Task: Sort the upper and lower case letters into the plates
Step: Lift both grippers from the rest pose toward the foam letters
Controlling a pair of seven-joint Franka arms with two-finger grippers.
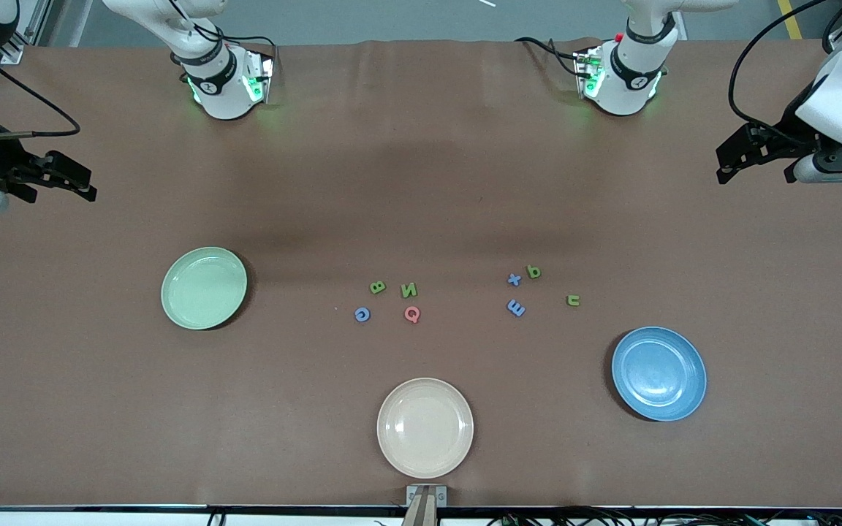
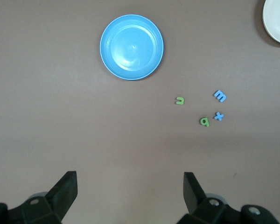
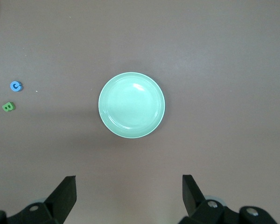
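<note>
the beige plate (image 1: pixel 425 427) sits at the table's (image 1: pixel 421 183) edge nearest the front camera, and everything else is placed from it. the mint green plate (image 1: pixel 204 288) lies farther from the camera than the beige plate, toward the right arm's end; the blue plate (image 1: pixel 658 373) lies a little farther than it, toward the left arm's end. both hold nothing.

all eight letters lie on the bare table, farther from the camera than the beige plate, in two loose clusters. almost straight over it are the green B (image 1: pixel 378 287), green N (image 1: pixel 408 290), blue C (image 1: pixel 362 315) and red Q (image 1: pixel 411 314). toward the left arm's end are the blue x (image 1: pixel 514 279), a green letter (image 1: pixel 533 272) that could be p or q, the blue m (image 1: pixel 516 307) and the green u (image 1: pixel 573 300).

the right gripper (image 1: pixel 63 179) hangs at the right arm's end of the table, fingers spread wide and holding nothing; its arm is cut off by the frame. the left gripper (image 1: pixel 753 157) hangs at the left arm's end, equally wide open and empty, its arm also partly cut off. both arms wait.

in the left wrist view the red Q and green N are clipped at the edge, and the beige plate shows only in part.
</note>
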